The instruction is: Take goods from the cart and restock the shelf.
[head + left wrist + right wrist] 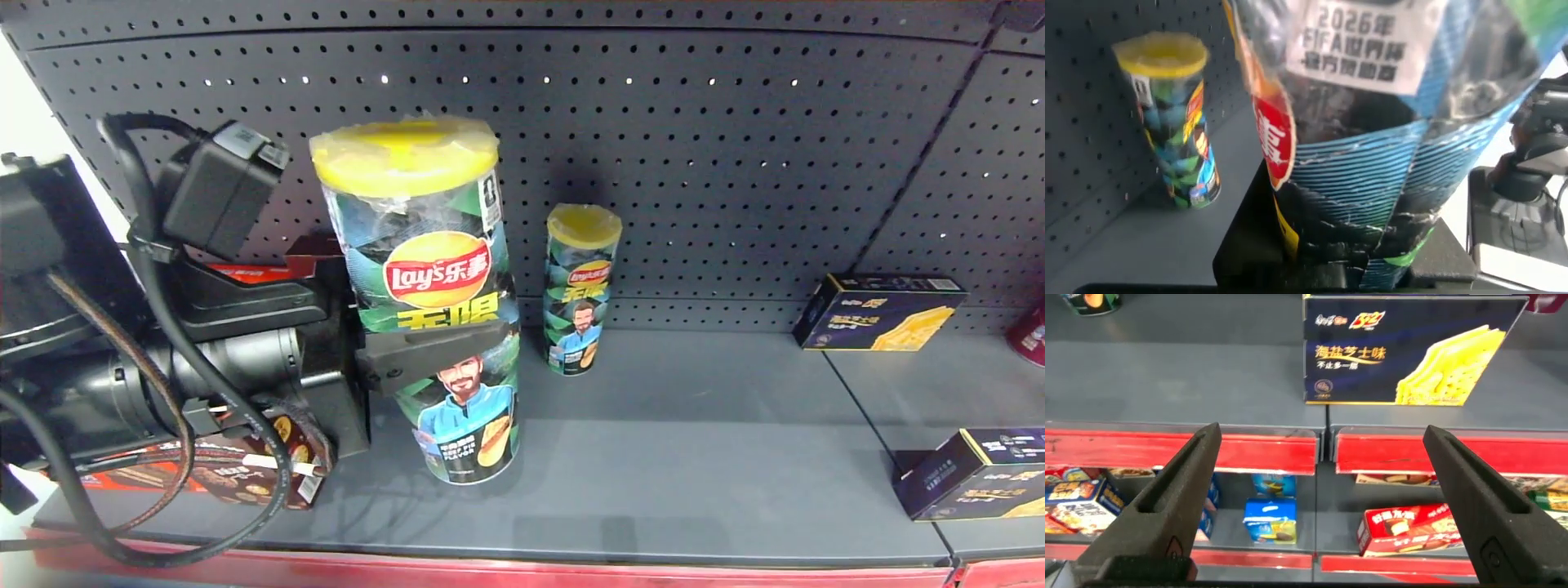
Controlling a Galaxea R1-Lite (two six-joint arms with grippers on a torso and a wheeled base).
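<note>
The large chip can (pixel 433 302) is being held upright near the front left corner of the shelf (pixel 694 457). Its yellow lid is on top and its base is at, or just above, the shelf board; whether it is touching cannot be told. It is being pinched at about mid-height by the jaws of the left gripper (pixel 437 347). One jaw is being pressed across the can's front and the other is hidden behind it. In the left wrist view the can (pixel 1372 163) is being gripped close against the gripper's body.

The upright, mid-body hold is judged to be serving the placing: the can is being held level so that it may be stood on its base and not tipped on release.

A second can (pixel 581 294) of the same kind is standing farther in, at the shelf's back edge against the pegboard wall (pixel 735 163), apart from the held one. The held can is being held to the left of it and nearer the front.

A biscuit box (pixel 245 482) is lying at the front left corner under the left arm, just beside the held can. Toward the right, a dark blue box (pixel 878 312) is lying at the back edge and another blue box (pixel 971 474) near the front edge.

The right gripper (pixel 1321 434) is being held before the shelf's red front edge (pixel 1249 451), its jaws spread wide with nothing between them.
</note>
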